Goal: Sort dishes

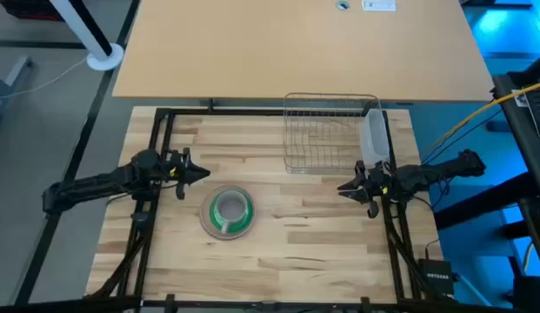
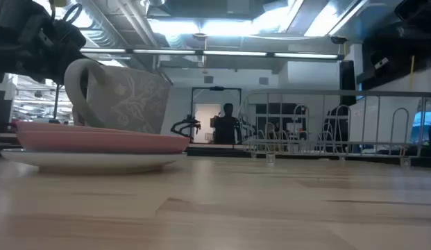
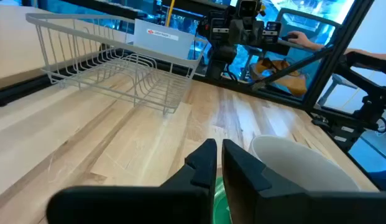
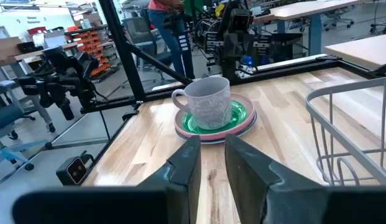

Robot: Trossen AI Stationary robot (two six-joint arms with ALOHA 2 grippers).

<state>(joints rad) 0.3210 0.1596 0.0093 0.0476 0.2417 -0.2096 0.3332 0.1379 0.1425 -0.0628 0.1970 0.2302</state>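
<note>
Basically nothing sorted yet: grey cup (image 1: 230,209) sits upright on the stacked plates, green plate (image 1: 229,214) on top, pink plate (image 2: 104,137) under it, white plate (image 2: 90,160) at the bottom, all on the table (image 1: 322,252) at front centre-left. Left gripper (image 1: 198,174) hovers just beside the stack, toward the table's far-left side of it, fingers nearly closed, holding nothing. Right gripper (image 1: 348,187) is well apart across the table, beside the dish rack (image 1: 326,135), fingers slightly parted, empty. Left arm is clearly nearer, so the cup pick likely falls to it. From the right wrist view the cup handle (image 4: 178,96) points toward the table's front edge. Rack lies far-right of the stack.
</note>
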